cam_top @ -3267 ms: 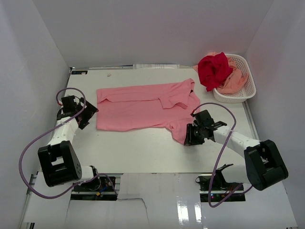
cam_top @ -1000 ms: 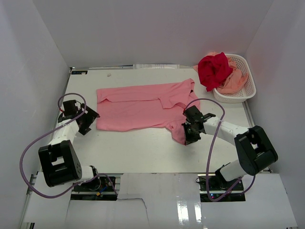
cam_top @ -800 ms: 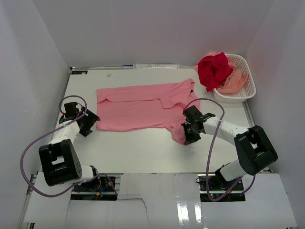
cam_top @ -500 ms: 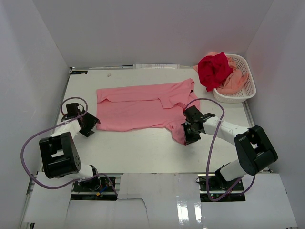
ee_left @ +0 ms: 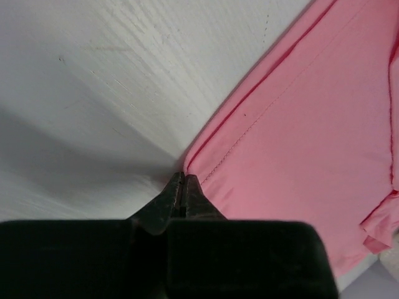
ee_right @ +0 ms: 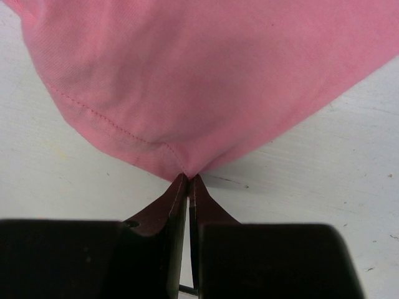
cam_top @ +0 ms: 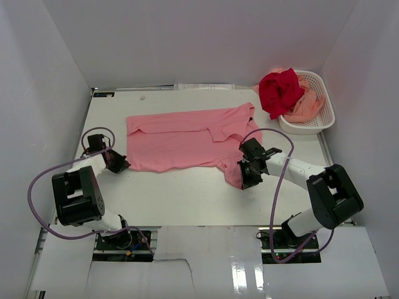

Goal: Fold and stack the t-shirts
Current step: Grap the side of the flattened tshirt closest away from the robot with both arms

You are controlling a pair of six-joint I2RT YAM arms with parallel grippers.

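Note:
A pink t-shirt (cam_top: 181, 140) lies spread flat across the middle of the table. My left gripper (cam_top: 120, 164) is low at the shirt's near left corner. In the left wrist view this gripper (ee_left: 184, 176) is shut, its tips pinching the very corner of the pink hem (ee_left: 299, 124). My right gripper (cam_top: 244, 178) is at the shirt's near right sleeve. In the right wrist view it (ee_right: 188, 177) is shut on a small peak of the pink cloth (ee_right: 199, 75). A deep red t-shirt (cam_top: 278, 90) and a peach t-shirt (cam_top: 305, 107) lie bunched in the basket.
A white lattice basket (cam_top: 327, 118) stands at the far right, by the right wall. White walls enclose the table on the left, back and right. Purple cables loop beside each arm near the table's front edge.
My left gripper has come down and frontward to the pink shirt's near left corner and gone from open to shut. The right gripper has closed on the shirt's sleeve.

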